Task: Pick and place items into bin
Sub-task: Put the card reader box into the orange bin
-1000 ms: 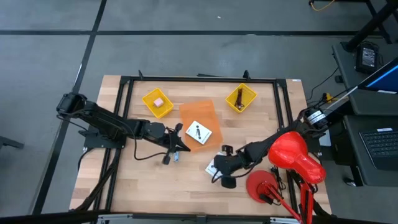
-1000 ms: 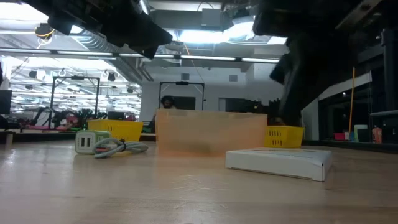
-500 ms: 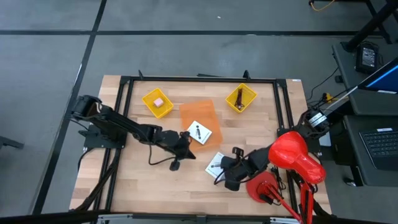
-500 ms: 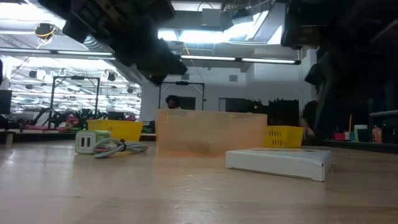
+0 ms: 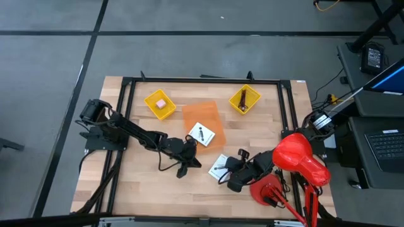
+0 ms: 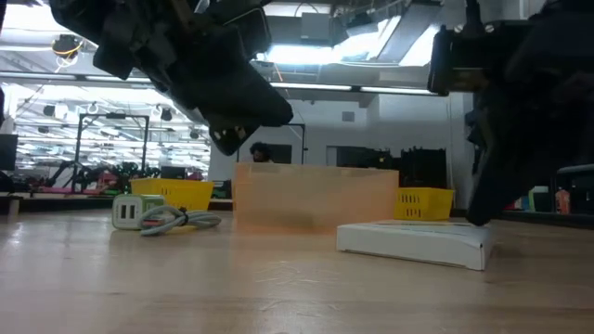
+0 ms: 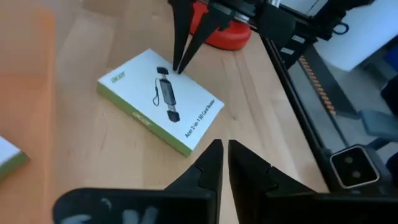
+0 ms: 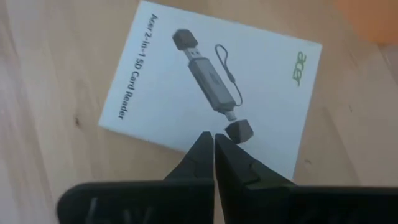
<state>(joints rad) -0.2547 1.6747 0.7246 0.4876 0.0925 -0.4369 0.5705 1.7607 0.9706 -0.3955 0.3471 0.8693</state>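
Observation:
A white flat card box (image 5: 219,164) printed with a black card reader lies flat on the table, also in the low view (image 6: 418,243) and both wrist views (image 7: 158,99) (image 8: 211,68). My right gripper (image 5: 223,175) (image 8: 214,135) is shut, with its tips at the box's near right edge. My left gripper (image 5: 188,165) (image 7: 222,146) is shut and hovers just left of the box, touching nothing. A second white card (image 5: 202,135) lies at the near right corner of the orange bin (image 5: 199,115). My right gripper's shut fingertips (image 7: 178,68) come down from above onto the box's top face near its edge (image 8: 205,127). Whether they truly touch the box or stop just above it, I cannot tell. The box lies flat on the table.
Two yellow bins stand at the far side: one (image 5: 159,104) holds a pink block, the other (image 5: 244,99) a dark cord. A white-green plug with a grey cord (image 6: 144,215) lies to the left. A red stand (image 5: 265,189) sits right of the box.
My left gripper has moved toward the table's right and near edges, closing in on the card box. My right arm has drawn back toward the near right corner, leaving its tips at the box's edge. The box has stayed where it was.

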